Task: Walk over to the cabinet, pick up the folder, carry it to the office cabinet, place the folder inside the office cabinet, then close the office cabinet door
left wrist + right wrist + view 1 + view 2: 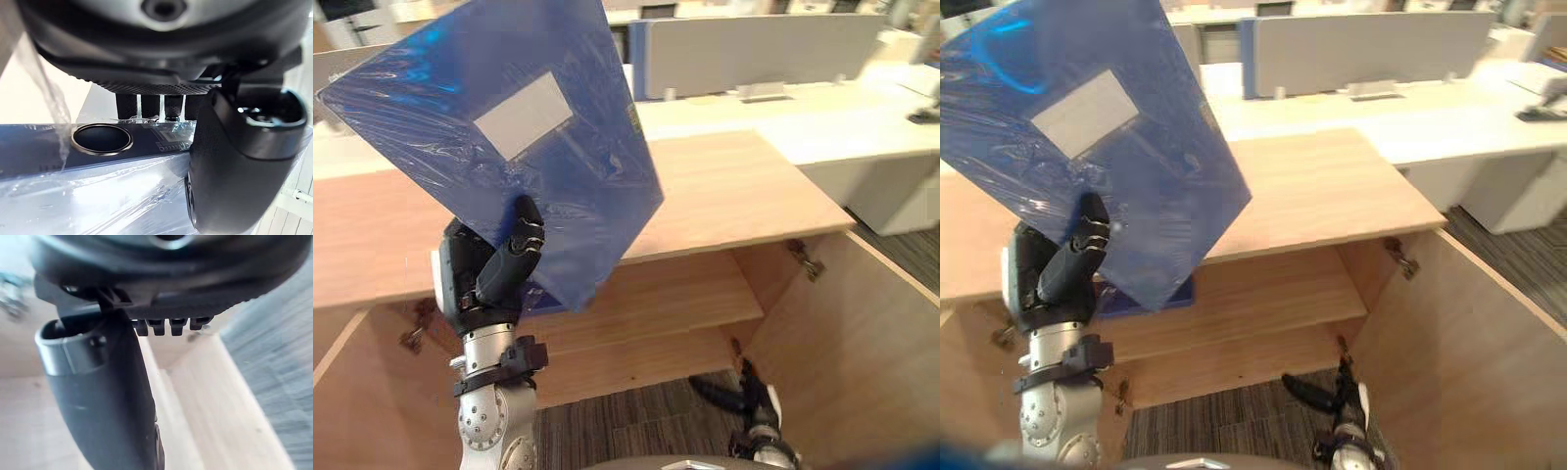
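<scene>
Robot's left hand (pixel 487 279) is raised in front of the cabinet, closed on a blue translucent plastic folder (pixel 578 166): thumb (pixel 521 235) pressed on the near face, fingers (pixel 146 105) curled round the back by the bottom edge. Folder is up in the air, tilted, one corner down by the hand, rest fanning up & to robot's left, above the light wood low cabinet (pixel 734 186) w/o touching it. It's wrapped in wrinkled clear film & has a pale rectangular label (pixel 522 116) on the near face. Left wrist view shows the dark spine w/ a round metal-rimmed finger hole (pixel 101 138), film bunched over it.

Cabinet stands open: right-hand wooden door (pixel 862 343) swung out twd the robot, metal hinge (pixel 806 259) at its top inner corner, one wooden shelf (pixel 675 289) inside. Another flat blue item (pixel 1151 294) lies on that shelf, mostly hidden behind the folder's low corner; can't tell what it is. Grey striped carpet (pixel 626 421) below.

Right hand (pixel 749 392) hangs low nr the floor, just beside the inner face of the open door, nothing in it; it is fully open.

Beyond the cabinet: long white desks (pixel 862 127) & a grey-blue upright desk partition (pixel 754 49).
</scene>
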Controlling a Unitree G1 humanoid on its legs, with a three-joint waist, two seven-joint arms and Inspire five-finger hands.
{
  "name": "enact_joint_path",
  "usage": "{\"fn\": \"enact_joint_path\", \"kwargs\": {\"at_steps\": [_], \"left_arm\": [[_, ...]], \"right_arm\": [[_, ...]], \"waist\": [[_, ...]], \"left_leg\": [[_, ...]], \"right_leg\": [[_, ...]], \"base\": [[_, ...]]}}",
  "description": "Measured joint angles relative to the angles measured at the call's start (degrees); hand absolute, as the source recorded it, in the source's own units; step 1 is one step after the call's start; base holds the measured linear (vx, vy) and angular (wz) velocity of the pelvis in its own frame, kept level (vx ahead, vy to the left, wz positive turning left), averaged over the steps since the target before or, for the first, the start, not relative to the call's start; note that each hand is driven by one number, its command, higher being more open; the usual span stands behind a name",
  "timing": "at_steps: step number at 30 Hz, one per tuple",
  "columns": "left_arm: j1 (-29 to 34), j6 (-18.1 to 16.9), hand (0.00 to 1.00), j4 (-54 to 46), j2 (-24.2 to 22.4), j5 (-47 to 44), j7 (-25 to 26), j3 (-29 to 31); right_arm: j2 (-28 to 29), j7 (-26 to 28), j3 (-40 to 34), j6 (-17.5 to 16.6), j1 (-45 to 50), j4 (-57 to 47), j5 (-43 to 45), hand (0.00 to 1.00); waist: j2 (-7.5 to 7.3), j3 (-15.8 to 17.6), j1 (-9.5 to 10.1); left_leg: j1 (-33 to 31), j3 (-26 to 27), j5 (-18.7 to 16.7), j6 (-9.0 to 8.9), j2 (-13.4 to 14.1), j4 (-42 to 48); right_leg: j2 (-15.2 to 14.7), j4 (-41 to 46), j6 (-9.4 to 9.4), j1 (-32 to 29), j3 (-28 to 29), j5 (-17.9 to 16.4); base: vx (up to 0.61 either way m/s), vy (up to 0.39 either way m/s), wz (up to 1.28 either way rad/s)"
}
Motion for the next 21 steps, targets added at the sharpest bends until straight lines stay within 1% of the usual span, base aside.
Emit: {"fn": "enact_joint_path", "kwargs": {"at_steps": [1, 2, 3, 4, 5, 7, 9, 12, 13, 15, 17, 18, 20, 21], "left_arm": [[-0.01, -0.25, 0.0, 0.0, -0.06, -0.78, -0.04, -0.29], [0.04, -0.73, 0.0, -0.01, -0.18, -2.29, -0.22, -0.34], [0.1, -0.86, 0.0, -0.01, -0.28, -2.8, -0.22, -0.29], [0.17, -0.85, 0.0, 0.0, -0.33, -2.79, -0.24, -0.39], [0.46, -0.91, 0.0, 0.0, -0.3, -2.86, -0.56, -0.44], [0.99, -0.91, 0.0, 0.03, -0.3, -4.55, -1.59, -0.6], [1.41, -0.9, 0.0, 0.61, -0.35, -7.86, -3.12, -1.17], [1.46, -0.89, 0.0, 2.69, -0.58, -10.84, -4.53, -2.81], [1.54, -0.88, 0.0, 3.58, -0.83, -11.58, -4.87, -2.84], [1.62, -0.87, 0.0, 4.96, -1.0, -12.12, -4.92, -2.82], [1.7, -0.86, 0.0, 6.47, -0.99, -12.15, -4.93, -2.76], [1.68, -0.81, 0.0, 7.62, -0.9, -12.1, -4.99, -2.74], [1.51, -0.67, 0.0, 9.27, -0.51, -11.98, -5.3, -2.6], [0.99, -0.46, 0.0, 10.38, 0.12, -11.51, -5.82, -2.29]], "right_arm": [[0.17, -0.56, 0.14, -0.02, 0.57, -3.38, -0.57, 1.0], [0.66, -1.03, 0.2, -0.14, 2.0, -9.7, -0.63, 1.0], [1.36, -1.23, 0.27, -0.23, 3.51, -15.18, -1.98, 1.0], [1.39, -1.4, 0.52, -0.26, 4.45, -17.58, -3.2, 1.0], [1.78, -1.64, 0.82, -0.28, 6.25, -22.59, -6.93, 1.0], [2.02, -2.49, 1.32, -0.26, 7.23, -26.27, -13.91, 1.0], [1.95, -3.43, 2.83, -0.23, 7.39, -29.89, -19.19, 1.0], [1.38, -4.37, 4.99, -0.22, 7.27, -33.59, -23.42, 1.0], [0.75, -4.8, 6.43, -0.21, 7.0, -34.64, -24.18, 1.0], [-0.38, -5.02, 8.21, -0.21, 6.15, -36.05, -25.08, 1.0], [-1.4, -5.08, 9.46, -0.21, 4.6, -37.69, -25.03, 1.0], [-2.78, -4.82, 10.08, -0.24, 2.71, -38.61, -24.62, 1.0], [-5.02, -3.95, 10.24, -0.6, -1.55, -39.64, -21.87, 1.0], [-6.37, -2.39, 9.95, -1.71, -5.01, -39.86, -16.63, 1.0]], "waist": [[0.16, 0.18, -0.25], [0.27, 0.46, -0.39], [0.16, 0.91, -0.84], [0.06, 1.0, -1.11], [-0.2, 1.13, -1.73], [-0.18, 1.16, -1.86], [0.07, 1.02, -2.02], [1.34, 0.2, -2.07], [1.82, -0.12, -2.05], [2.25, -0.46, -2.02], [2.44, -0.63, -1.91], [2.42, -0.9, -1.81], [2.22, -1.51, -1.69], [1.95, -1.93, -1.6]], "left_leg": [[0.16, 0.97, -0.12, 0.08, -0.04, 0.08], [0.79, 3.24, -0.36, -0.04, -0.01, 0.1], [1.58, 4.63, -0.53, -0.25, 0.0, 0.14], [2.0, 5.29, -0.64, -0.37, -0.01, 0.15], [2.82, 6.31, -0.76, -0.45, -0.08, 0.13], [3.53, 7.47, -0.92, -0.63, -0.16, 0.16], [4.07, 8.62, -1.12, -0.65, -0.02, 0.53], [4.17, 8.67, -1.13, -0.64, 0.45, 0.68], [4.31, 8.8, -1.13, -0.63, 0.75, 0.76], [4.31, 8.81, -1.13, -0.63, 1.1, 1.16], [4.3, 8.8, -1.14, -0.61, 1.34, 1.51], [4.31, 8.78, -1.15, -0.59, 1.44, 1.52], [4.32, 8.66, -1.15, -0.59, 1.47, 1.53], [4.32, 8.6, -1.15, -0.59, 1.46, 1.56]], "right_leg": [[0.18, 0.69, 0.24, -0.5, 0.83, -0.18], [0.69, 2.51, 1.03, -1.8, 2.38, -0.84], [1.09, 3.87, 1.35, -2.27, 3.18, -1.52], [1.25, 4.56, 1.37, -2.47, 3.45, -1.95], [1.37, 6.55, 1.34, -3.25, 3.38, -3.0], [0.8, 8.2, 0.77, -4.27, 1.78, -3.72], [0.34, 9.81, 0.81, -5.35, -0.03, -3.86], [1.14, 10.0, 0.81, -5.42, -0.37, -3.85], [1.49, 10.09, 0.82, -5.42, -0.39, -3.84], [1.78, 10.25, 0.83, -5.4, -0.57, -3.83], [2.16, 10.49, 0.84, -5.4, -0.64, -3.82], [2.37, 10.55, 0.86, -5.4, -0.68, -3.79], [2.43, 10.68, 0.89, -5.4, -0.76, -3.74], [2.43, 10.7, 0.92, -5.37, -0.75, -3.62]], "base": [[-0.03, 0.028, -0.9], [-0.03, 0.003, -0.77], [-0.03, -0.01, -0.71], [-0.03, -0.037, -0.51], [-0.02, -0.027, -0.33], [-0.04, -0.029, -0.37], [-0.05, -0.045, -0.28], [-0.01, -0.04, -0.06], [-0.01, -0.027, -0.06], [0.0, -0.015, -0.03], [0.0, 0.0, 0.0], [0.0, 0.0, 0.0], [0.0, 0.0, 0.0], [0.0, 0.0, 0.0]]}}
